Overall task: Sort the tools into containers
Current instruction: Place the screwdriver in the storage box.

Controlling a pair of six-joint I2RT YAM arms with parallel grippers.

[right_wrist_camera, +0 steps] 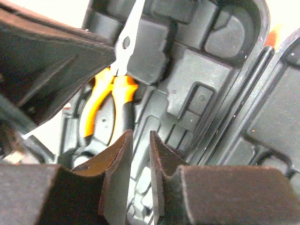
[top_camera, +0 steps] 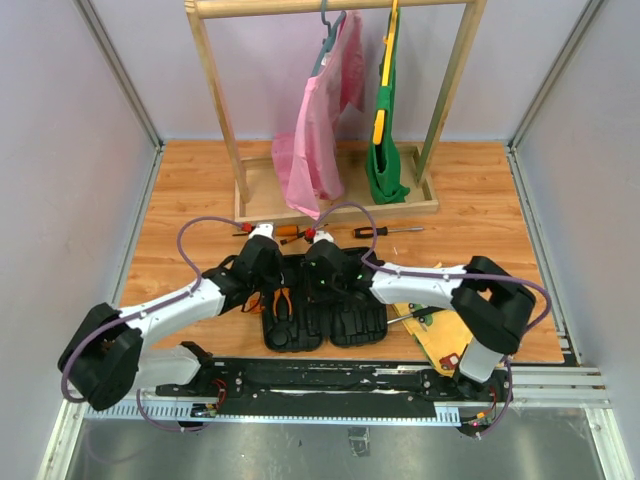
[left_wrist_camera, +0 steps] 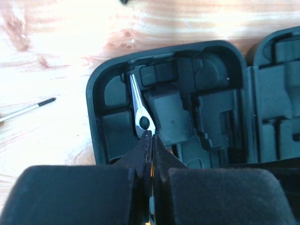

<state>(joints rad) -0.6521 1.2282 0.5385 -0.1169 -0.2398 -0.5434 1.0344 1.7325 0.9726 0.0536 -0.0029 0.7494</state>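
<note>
Orange pliers sit in the left half of the case under the left gripper, pressed shut, the right gripper hangs slightly spread and empty, and screwdrivers lie loose beyond the case, yet to be sorted.

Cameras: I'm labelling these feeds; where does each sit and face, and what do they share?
Top external: above and behind the bases, looking down on the left arm, right arm and case.
Left wrist: on the left arm, looking down past its shut left claw at the case.
Right wrist: on the right arm, facing the case past its open right claw.
Shared: both wrist views show the pliers in the case.
</note>
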